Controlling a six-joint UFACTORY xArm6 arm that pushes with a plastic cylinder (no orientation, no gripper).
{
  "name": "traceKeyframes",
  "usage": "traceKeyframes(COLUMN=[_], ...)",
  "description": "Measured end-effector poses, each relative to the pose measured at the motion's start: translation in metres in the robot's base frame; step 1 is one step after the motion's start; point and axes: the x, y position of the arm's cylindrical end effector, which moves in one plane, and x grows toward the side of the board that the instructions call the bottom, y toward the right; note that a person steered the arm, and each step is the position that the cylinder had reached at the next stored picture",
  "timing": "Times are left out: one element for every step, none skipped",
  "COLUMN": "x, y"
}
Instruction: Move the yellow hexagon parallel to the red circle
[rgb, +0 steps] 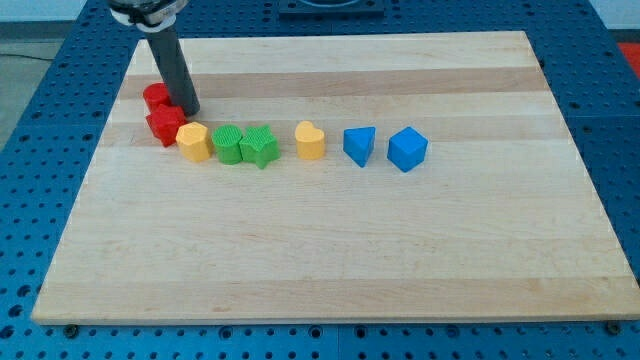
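Note:
The yellow hexagon lies left of the board's middle, touching a red block on its upper left. The red circle sits just above that red block, partly hidden by the rod. My tip rests on the board just above the yellow hexagon and right of the two red blocks, close to all three.
To the right of the hexagon runs a row: a green circle, a green star, a yellow heart, a blue triangle and a blue cube-like block. The wooden board lies on a blue perforated table.

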Motion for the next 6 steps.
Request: traceKeyframes(x=[0.019, 0.042, 0.077, 0.081, 0.064, 0.045], y=[-0.017, -0.032, -0.008, 0.027, 0.022, 0.011])
